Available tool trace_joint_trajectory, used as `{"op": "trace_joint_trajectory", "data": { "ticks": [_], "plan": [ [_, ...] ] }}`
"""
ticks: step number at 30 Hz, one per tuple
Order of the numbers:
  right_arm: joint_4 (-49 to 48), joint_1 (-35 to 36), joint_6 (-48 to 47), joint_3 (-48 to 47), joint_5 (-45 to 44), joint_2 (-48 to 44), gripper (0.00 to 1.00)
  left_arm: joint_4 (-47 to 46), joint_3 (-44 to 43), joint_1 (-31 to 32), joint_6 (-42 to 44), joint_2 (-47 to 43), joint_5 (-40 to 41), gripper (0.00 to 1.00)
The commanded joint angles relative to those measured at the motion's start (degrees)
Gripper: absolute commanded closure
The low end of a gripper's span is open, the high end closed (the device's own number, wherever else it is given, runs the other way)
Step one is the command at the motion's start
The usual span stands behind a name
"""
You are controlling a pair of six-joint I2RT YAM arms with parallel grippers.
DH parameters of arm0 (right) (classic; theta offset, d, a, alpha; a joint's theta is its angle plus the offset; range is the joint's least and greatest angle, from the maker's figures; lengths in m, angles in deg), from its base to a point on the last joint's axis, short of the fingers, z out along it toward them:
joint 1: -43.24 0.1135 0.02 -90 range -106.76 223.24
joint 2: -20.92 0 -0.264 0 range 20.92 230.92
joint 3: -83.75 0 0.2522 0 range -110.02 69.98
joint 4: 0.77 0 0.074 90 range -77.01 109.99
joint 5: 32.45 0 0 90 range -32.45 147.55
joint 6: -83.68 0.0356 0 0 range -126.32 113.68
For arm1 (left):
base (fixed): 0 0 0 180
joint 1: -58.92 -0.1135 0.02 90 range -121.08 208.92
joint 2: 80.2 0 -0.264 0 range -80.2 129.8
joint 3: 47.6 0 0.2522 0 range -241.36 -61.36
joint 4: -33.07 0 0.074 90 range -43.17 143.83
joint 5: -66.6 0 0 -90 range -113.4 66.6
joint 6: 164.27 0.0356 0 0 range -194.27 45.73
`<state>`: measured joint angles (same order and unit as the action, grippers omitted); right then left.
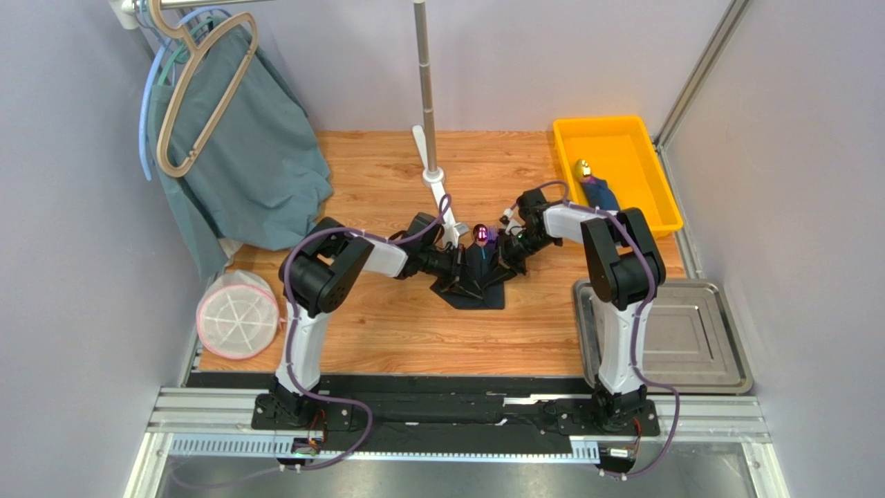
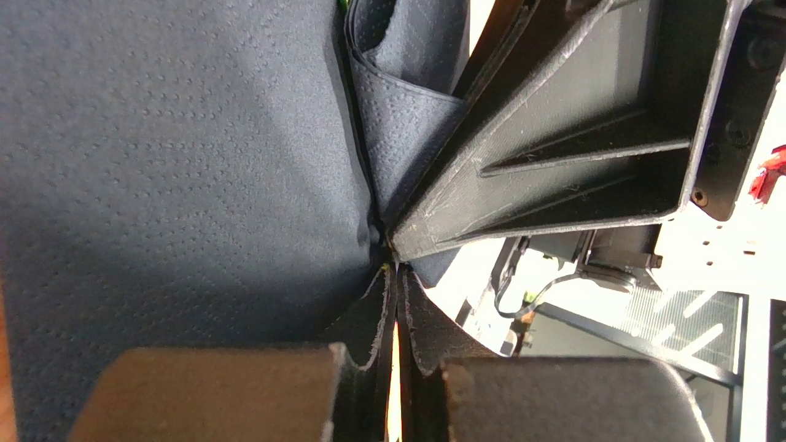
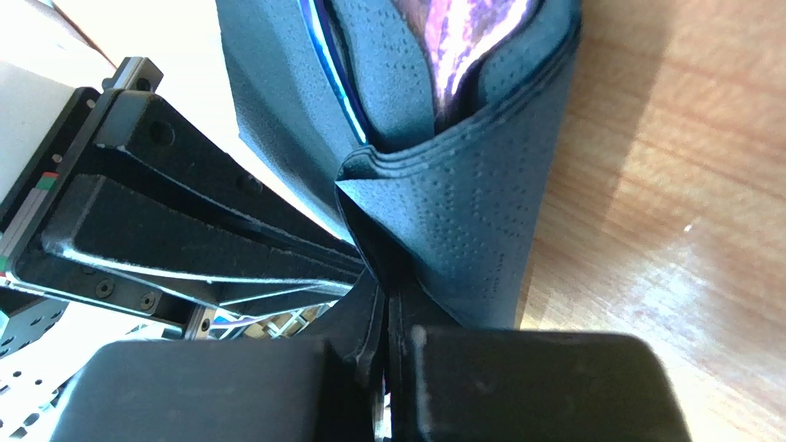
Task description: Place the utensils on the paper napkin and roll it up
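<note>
Left claw (image 2: 395,308) and right claw (image 3: 386,318), each clamped shut on folds of the black paper napkin (image 1: 481,288) at mid-frame. The sheet looks thin, limp and tearable, probably best gripped at its layered edges.

1. A big teal cloth (image 1: 260,156) hangs on a green hanger (image 1: 203,93) at the back left.
2. A yellow bin (image 1: 608,123) at the back right holds a dark blue bundle (image 1: 597,192) with a gold tip.
3. A steel tray (image 1: 706,342) lies at the front right.
4. A round white net basket (image 1: 239,314) sits at the left.
</note>
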<state>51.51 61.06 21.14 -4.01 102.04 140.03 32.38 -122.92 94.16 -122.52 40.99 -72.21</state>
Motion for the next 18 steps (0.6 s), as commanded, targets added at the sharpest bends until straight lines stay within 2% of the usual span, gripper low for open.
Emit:
{"op": "trace_joint_trajectory", "data": {
  "ticks": [1,5,9,18],
  "plan": [
    [-2.3,0.2,0.5,-0.8,-0.7,1.3,1.0,-0.2,1.4,-0.1,1.8,-4.9,-1.6,0.93],
    [-2.4,0.1,0.5,-0.8,-1.2,1.3,1.0,0.7,3.5,-1.1,1.3,-8.9,-3.2,0.9],
    [-2.5,0.2,0.5,-1.1,-1.4,1.4,1.0,5.0,5.0,-2.2,4.8,-11.1,-3.4,0.9],
    [-3.0,0.1,1.2,-0.3,0.1,-0.4,0.99,9.1,3.5,-2.3,7.5,-7.5,-1.1,0.93]
  ]
}}
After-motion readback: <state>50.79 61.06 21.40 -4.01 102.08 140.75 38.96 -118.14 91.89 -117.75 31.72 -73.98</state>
